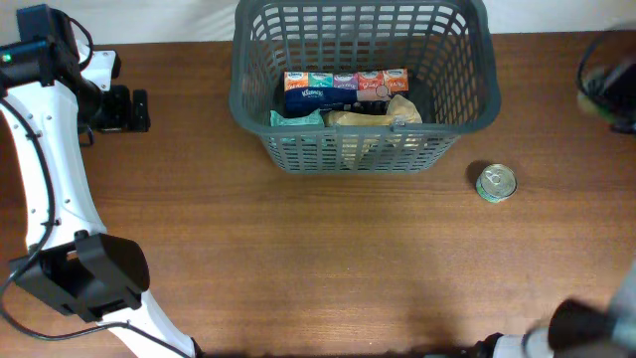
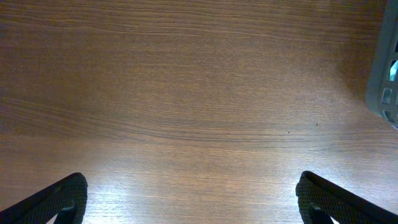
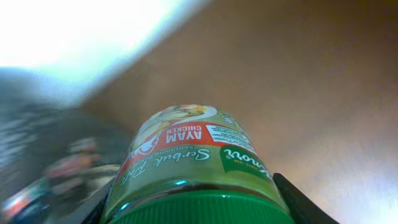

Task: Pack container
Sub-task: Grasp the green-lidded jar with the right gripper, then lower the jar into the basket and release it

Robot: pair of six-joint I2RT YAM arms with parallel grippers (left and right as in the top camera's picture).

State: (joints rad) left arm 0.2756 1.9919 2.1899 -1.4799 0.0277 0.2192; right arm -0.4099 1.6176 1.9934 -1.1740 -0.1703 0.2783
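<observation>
1. Fingers of the right gripper are clamped on a green-lidded jar, with one dark pad at each side of the lid. The jar's label reads "AYAM CHICKEN".
2. The left gripper is spread wide and holds nothing. Its two dark fingertips sit at 7 and 5 o'clock of the left wrist view, with only bare wood of the table between them.
3. From overhead, the left gripper lies near the table's 10 o'clock, at 9 o'clock of the container and well apart from it. The right arm is only a smear at the 3 o'clock edge and the 5 o'clock corner, too blurred to read there.
4. Wood stretches wide from the container's 6 o'clock side towards the near edge. A tin can stands at the container's 4 o'clock, near its front right corner but not touching. The table's far edge runs just behind the container at 12 o'clock.
5. The container stands upright at the table's 12 o'clock. It is dark grey, with slotted lattice walls and a thick rim.
6. Inside, a row of small packs lines the back wall. A blue tissue pack sits just in front of them, and a tan bag lies towards the front.
7. One container corner shows at the 3 o'clock edge of the left wrist view. In the right wrist view it is a blur at 9 o'clock.
</observation>
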